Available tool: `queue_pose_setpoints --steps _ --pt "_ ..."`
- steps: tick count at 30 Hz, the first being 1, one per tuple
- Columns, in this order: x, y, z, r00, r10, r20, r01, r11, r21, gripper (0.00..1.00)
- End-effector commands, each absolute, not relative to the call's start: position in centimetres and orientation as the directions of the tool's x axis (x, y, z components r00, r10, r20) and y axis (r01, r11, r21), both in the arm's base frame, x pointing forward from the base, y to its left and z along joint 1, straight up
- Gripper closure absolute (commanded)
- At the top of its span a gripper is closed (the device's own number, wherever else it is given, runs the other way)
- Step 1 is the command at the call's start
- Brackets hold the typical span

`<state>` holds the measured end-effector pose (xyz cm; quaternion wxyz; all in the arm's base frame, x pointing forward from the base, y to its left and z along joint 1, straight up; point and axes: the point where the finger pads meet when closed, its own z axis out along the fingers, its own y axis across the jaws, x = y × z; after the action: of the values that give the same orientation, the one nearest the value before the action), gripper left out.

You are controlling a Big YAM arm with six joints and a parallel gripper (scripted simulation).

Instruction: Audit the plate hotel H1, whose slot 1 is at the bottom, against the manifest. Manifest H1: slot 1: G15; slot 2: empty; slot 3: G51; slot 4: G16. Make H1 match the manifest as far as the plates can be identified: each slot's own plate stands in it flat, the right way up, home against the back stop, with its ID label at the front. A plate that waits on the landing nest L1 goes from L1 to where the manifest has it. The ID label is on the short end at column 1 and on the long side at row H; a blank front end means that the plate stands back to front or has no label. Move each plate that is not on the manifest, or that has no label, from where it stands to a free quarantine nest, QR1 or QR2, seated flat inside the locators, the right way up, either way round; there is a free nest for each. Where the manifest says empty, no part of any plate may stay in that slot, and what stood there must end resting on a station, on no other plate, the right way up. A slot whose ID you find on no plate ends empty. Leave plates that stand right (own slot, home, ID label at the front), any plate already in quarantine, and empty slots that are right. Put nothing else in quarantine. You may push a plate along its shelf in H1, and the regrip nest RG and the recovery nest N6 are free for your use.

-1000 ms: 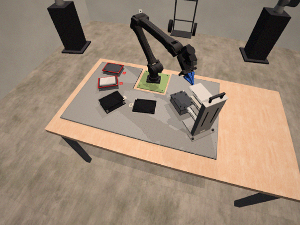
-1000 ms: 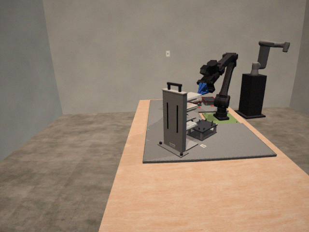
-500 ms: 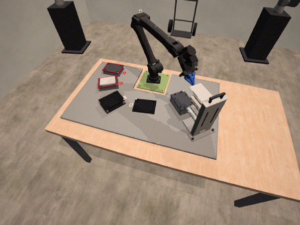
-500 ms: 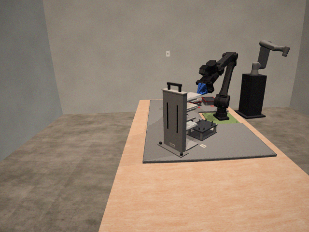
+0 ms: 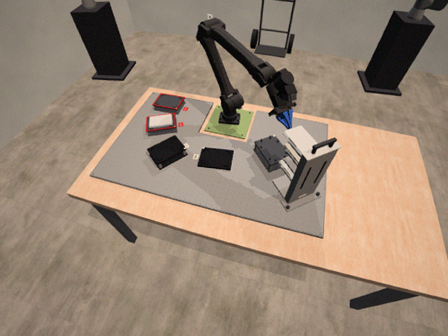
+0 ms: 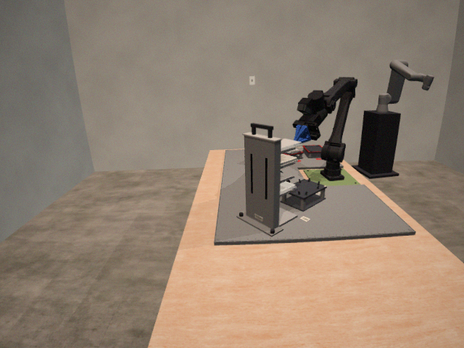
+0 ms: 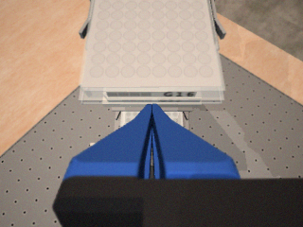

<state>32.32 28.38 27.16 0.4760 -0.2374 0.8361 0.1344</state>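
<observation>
The plate hotel H1 stands on the grey mat at the right, with a black handle on top. Its top slot holds a white plate that sticks out forward; in the wrist view this plate shows the label G16 on its front end. Lower plates also stick out of the shelves. My gripper with blue fingers is shut and empty; in the wrist view its tips are right at the front end of the G16 plate. It also shows in the exterior view.
A dark raised nest stands in front of the hotel. Two red-framed nests are at the far left: one dark, one holding a white plate. Two black nests lie mid-mat. The arm base sits on a green pad.
</observation>
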Motion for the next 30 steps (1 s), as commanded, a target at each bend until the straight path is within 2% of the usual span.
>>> queue_pose_setpoints --steps 1,30 --pt "34.3 29.5 32.7 -0.365 -0.202 -0.909 -0.52 0.854 0.019 1.0" --pt "35.8 30.4 32.7 -0.364 -0.203 -0.909 -0.52 0.854 0.017 1.0"
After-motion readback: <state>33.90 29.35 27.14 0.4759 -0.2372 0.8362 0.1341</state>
